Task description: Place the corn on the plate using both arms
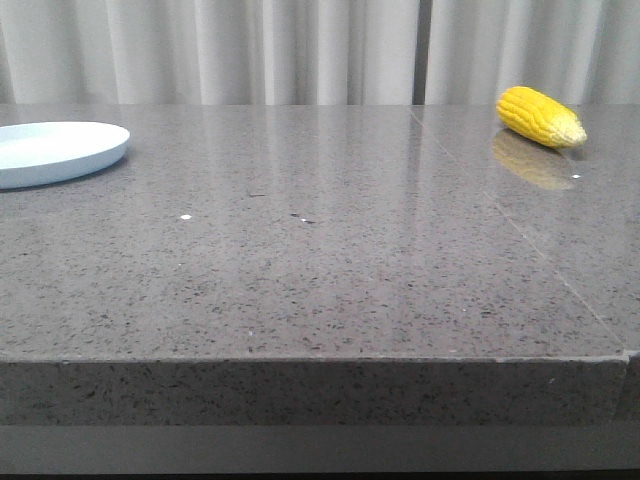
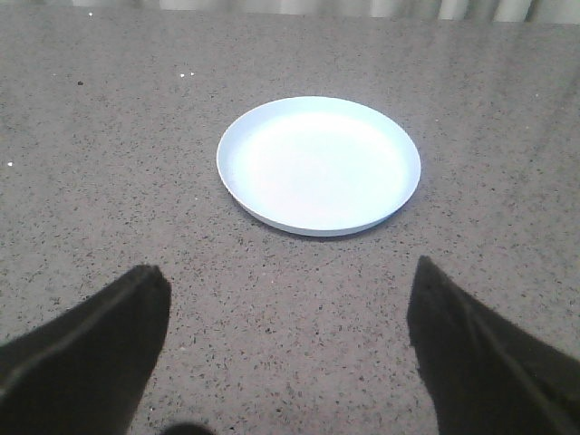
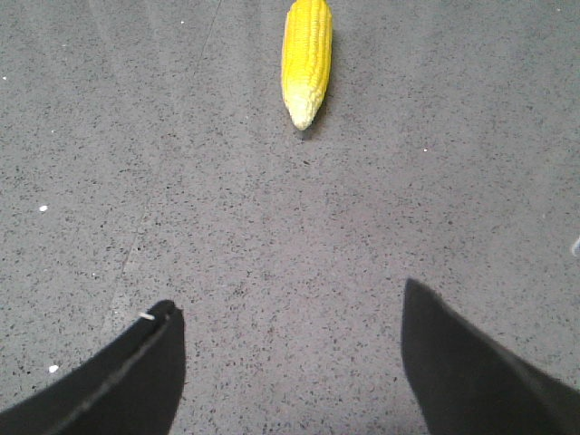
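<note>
Surface [image 1: 320, 260]: grey speckled stone, glossy, fills nearly all of the front view. A seam runs diagonally across its right side. Pale curtain [image 1: 320, 50] hangs behind the far edge.

Plate [image 1: 55, 150]: far left of the surface, partly cut by the left edge of the front view. Round, shallow, pale blue-white, low rim, nothing on it. My left wrist camera has the whole plate [image 2: 319, 165] in sight, sitting flat on the stone.

Corn [image 1: 541, 116]: far right of the surface, well apart from the plate, the whole width of the surface between them. Lying on its side, paler tip pointing right and slightly toward the near edge. Reflection shows in the gloss just below it. My right wrist camera sees the corn [image 3: 307, 60] lengthwise, tapered tip pointing toward my fingers, cob end cut off by the frame.

My left pincer [image 2: 288, 349]: released, jaws spread wide, bare stone between them. Plate lies beyond the fingertips, apart from them.

My right pincer [image 3: 292, 358]: also released, jaws wide, gripping nothing. Corn lies beyond the tips, no contact.

Neither arm shows in the front view.

A few small white specks [image 1: 185, 217] on the stone near mid-left.
</note>
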